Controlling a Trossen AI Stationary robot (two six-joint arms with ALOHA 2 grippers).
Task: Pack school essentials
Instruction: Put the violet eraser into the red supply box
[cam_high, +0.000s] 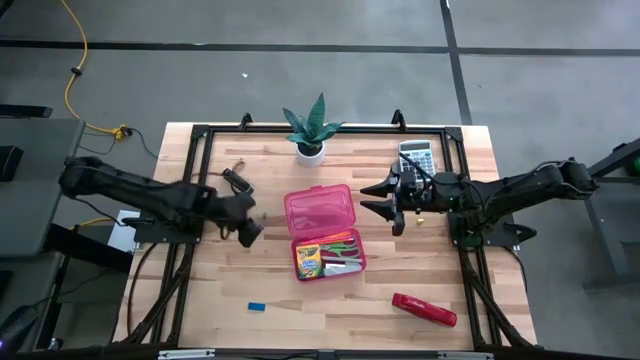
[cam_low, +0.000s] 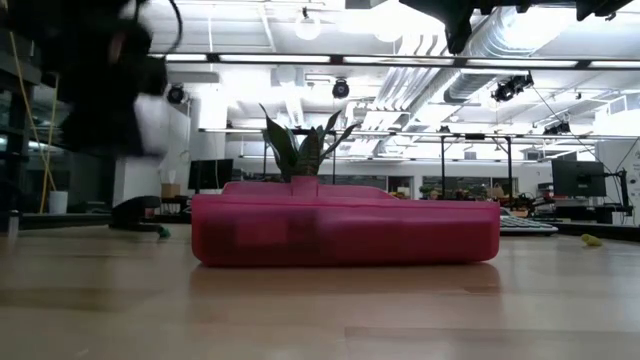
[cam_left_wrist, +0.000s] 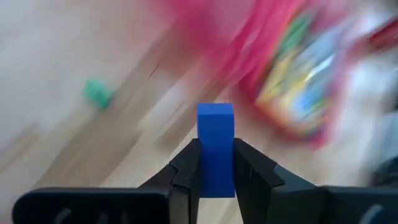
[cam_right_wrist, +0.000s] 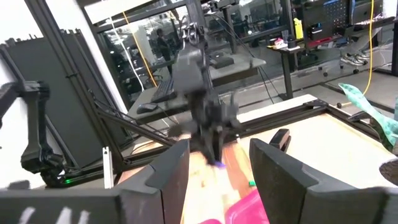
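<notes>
- Left gripper: jaws closed narrowly on a small blue rectangular eraser block, which stands up between the two dark fingers; in the high view this gripper hangs over the table left of the case.
- Right gripper: jaws partly open, holding nothing, over the table just right of the case lid, its dark fingers apart.
- Pink translucent plastic pencil case: open at table centre, lid laid back on the far side; from the low view its pink wall spans the middle.
- Yellow-green crayon box: lying in the left part of the case tray.
- Other stationery in the tray, right of the crayon box: green-handled scissors, and orange and pink pieces too small to tell apart.
- Second small blue piece: flat on the wooden table, near left of the case, well apart from it.
- Red stapler: on the table, near right of the case.
- Grey calculator: at the far right, beyond the right gripper.
- Green spiky plant in a white pot: at the far edge, beyond the lid.
</notes>
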